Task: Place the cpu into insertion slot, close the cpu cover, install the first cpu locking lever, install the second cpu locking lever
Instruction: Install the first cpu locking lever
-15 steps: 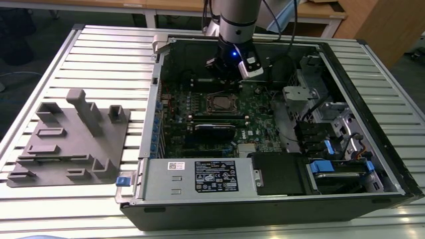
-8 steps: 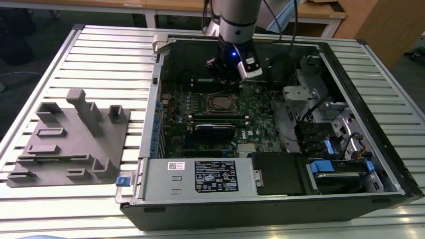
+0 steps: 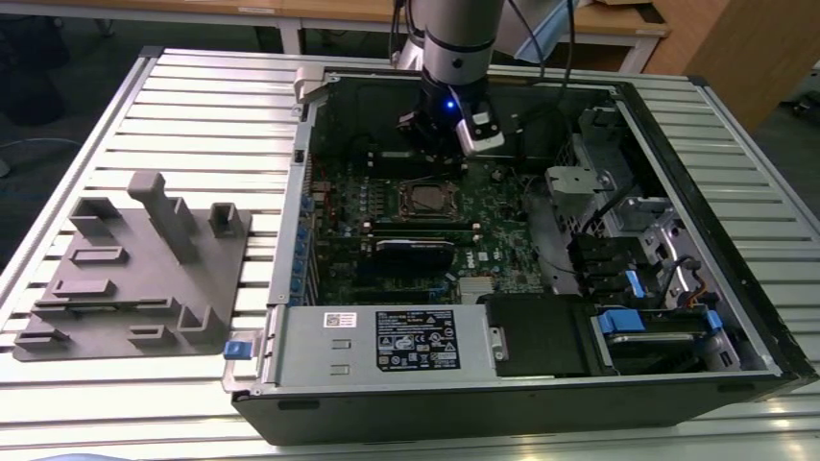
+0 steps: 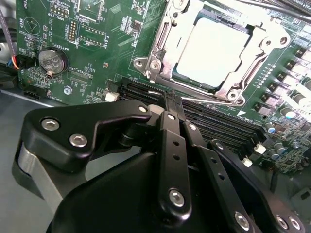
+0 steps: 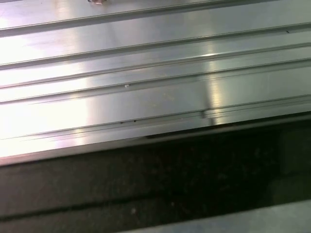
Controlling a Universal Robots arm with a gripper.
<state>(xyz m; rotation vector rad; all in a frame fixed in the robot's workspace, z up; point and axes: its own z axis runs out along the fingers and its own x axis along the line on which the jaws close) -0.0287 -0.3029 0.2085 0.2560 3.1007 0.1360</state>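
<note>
- The gripper (image 4: 171,99) hangs just above the green circuit board (image 4: 97,43), near the insertion slot (image 4: 234,95). Its black fingers are clenched together with nothing between them.
- The cpu (image 4: 214,48) sits flat in the insertion slot, well apart from the fingertips.
- The cpu cover (image 4: 167,41) lies down over the slot. The chip's silvery top shows through its square window.
- Long black card slots (image 4: 218,121) run between the fingertips and the slot.
- A round coin cell (image 4: 51,61) sits on the board, apart from the slot.
- In the exterior view, the arm (image 3: 455,38) reaches down into the open computer case (image 3: 513,408).
- The case lies on a slatted aluminium table (image 3: 192,96). A grey fixture (image 3: 134,269) rests at the exterior view's left of the case.
</note>
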